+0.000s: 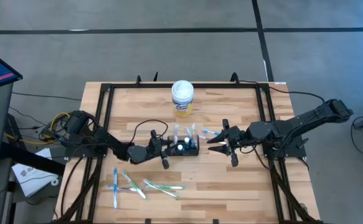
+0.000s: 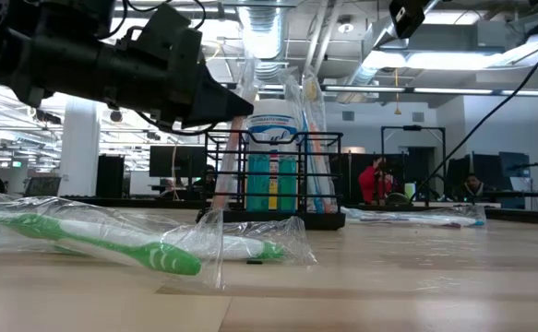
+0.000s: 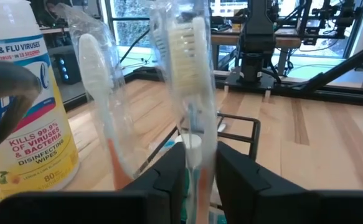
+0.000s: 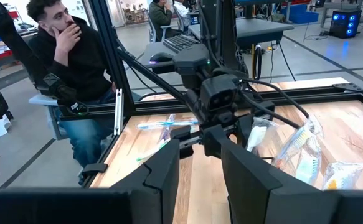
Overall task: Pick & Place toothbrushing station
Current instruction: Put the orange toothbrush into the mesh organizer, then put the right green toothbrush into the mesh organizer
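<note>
You are at the release step: your left gripper (image 3: 200,177), jaws narrowly parted around a wrapped toothbrush (image 3: 184,68) standing in the caddy (image 1: 186,148), needs a straight retreat, while your right gripper (image 1: 221,140) waits nearby, part-open and empty.

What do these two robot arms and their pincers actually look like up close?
Both arms are dark, nearly black, built of chunky jointed segments. The left arm has a bundle of yellow and other coloured cables at its base and a thin black cable looping along it. The right arm is the same build. The left pincer and right pincer each end in two flat, blocky black fingers.
</note>
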Action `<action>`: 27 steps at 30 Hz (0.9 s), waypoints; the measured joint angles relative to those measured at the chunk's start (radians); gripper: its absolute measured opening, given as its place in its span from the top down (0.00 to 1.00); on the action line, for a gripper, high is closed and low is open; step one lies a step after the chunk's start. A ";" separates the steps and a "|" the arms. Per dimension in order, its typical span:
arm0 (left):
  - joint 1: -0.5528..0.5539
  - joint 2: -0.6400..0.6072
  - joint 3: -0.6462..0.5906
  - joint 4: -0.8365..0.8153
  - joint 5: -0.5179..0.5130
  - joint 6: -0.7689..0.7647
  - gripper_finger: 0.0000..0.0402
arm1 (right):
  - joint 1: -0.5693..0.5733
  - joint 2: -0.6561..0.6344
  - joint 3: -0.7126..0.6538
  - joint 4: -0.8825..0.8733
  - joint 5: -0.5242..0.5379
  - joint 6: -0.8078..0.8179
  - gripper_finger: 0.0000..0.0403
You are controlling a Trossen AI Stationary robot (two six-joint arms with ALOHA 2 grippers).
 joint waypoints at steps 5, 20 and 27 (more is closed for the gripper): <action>0.000 0.000 0.000 0.001 0.000 0.000 0.75 | 0.000 0.000 0.000 0.000 0.000 -0.002 0.73; -0.073 -0.249 -0.068 -0.061 0.082 0.076 0.71 | 0.000 0.000 0.000 0.000 0.000 0.001 0.73; -0.166 -0.313 -0.125 -0.103 0.270 0.046 0.71 | 0.000 0.000 0.000 0.001 0.000 0.001 0.73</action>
